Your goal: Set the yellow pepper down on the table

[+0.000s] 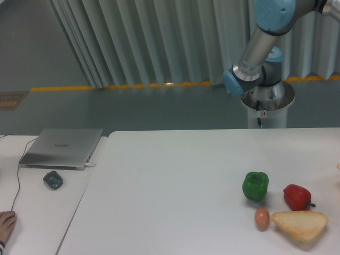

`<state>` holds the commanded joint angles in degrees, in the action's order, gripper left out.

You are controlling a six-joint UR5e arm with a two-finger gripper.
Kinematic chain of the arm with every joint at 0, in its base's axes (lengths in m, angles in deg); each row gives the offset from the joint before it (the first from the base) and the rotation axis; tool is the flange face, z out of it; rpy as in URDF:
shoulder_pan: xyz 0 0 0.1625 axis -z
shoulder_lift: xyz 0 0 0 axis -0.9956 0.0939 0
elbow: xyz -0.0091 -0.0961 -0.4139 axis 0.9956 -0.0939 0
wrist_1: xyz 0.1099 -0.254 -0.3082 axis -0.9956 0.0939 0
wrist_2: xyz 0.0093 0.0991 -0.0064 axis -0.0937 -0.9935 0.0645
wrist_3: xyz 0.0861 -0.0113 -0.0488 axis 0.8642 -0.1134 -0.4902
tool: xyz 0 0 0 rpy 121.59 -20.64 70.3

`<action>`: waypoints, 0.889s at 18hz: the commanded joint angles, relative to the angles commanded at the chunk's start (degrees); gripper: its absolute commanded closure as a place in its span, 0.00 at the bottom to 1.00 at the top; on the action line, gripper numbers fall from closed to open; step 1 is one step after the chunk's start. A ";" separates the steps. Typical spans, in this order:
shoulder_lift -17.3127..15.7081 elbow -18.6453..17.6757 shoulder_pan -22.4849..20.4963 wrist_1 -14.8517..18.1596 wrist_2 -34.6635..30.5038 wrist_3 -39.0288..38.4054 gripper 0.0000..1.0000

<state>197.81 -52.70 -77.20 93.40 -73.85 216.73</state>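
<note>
The large white table [175, 180] fills the lower part of the camera view. The yellow pepper is out of view. Only the arm's elbow, upper arm and base [260, 58] show at the top right; the rest of the arm runs off the top right corner. The gripper is not in the frame. A green pepper [255, 186] and a red pepper [297, 196] stand on the table at the right.
A brown egg [262, 218] and a slice of bread [299, 225] lie near the front right. A narrower white desk at the left bears a silver laptop [64, 147] and a dark mouse [53, 179]. A person's hand [5, 224] rests at its front left.
</note>
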 joint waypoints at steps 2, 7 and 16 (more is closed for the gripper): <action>1.14 0.17 0.00 -1.13 -0.09 4.05 0.00; 2.55 1.93 0.97 -1.58 -0.35 7.67 0.00; 4.66 1.67 1.50 -2.72 -2.99 8.99 0.00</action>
<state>202.47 -51.03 -75.70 90.67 -76.84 225.72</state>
